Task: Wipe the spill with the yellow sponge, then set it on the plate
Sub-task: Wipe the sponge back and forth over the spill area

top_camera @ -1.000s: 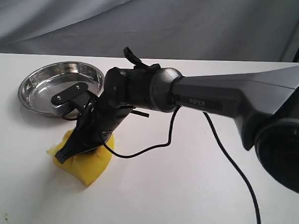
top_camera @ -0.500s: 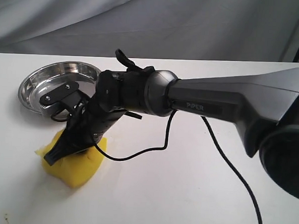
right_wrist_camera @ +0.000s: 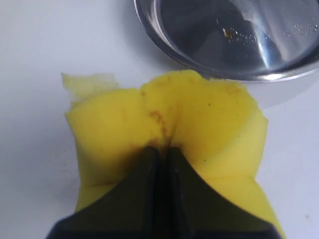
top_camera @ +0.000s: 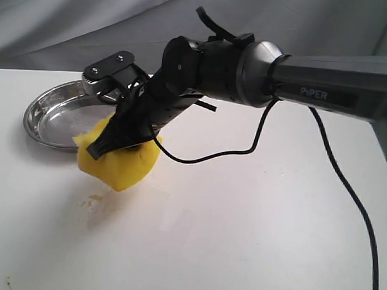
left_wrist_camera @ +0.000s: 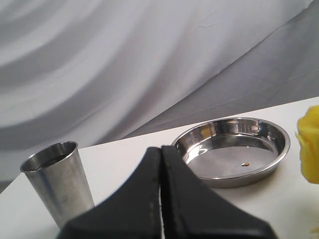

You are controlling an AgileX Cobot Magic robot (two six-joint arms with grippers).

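Note:
My right gripper (top_camera: 110,144) (right_wrist_camera: 160,152) is shut on the yellow sponge (top_camera: 119,164) (right_wrist_camera: 209,124), pinching its middle so it bulges on both sides. The sponge hangs just off the table beside the near rim of the steel plate (top_camera: 50,110) (right_wrist_camera: 209,72) (left_wrist_camera: 234,152). A faint brownish smear of the spill (top_camera: 91,200) stays on the white table below the sponge. My left gripper (left_wrist_camera: 161,152) is shut with nothing in it; it points toward the plate, and a sliver of the sponge (left_wrist_camera: 310,144) shows at that view's edge.
A steel cup (left_wrist_camera: 57,181) stands on the table near my left gripper. A black cable (top_camera: 199,159) loops from the right arm over the table. A grey cloth backdrop hangs behind the table's far edge.
The right gripper has lifted the sponge off the table and carried it right and toward the plate. The smeared stain where it lay is now uncovered.

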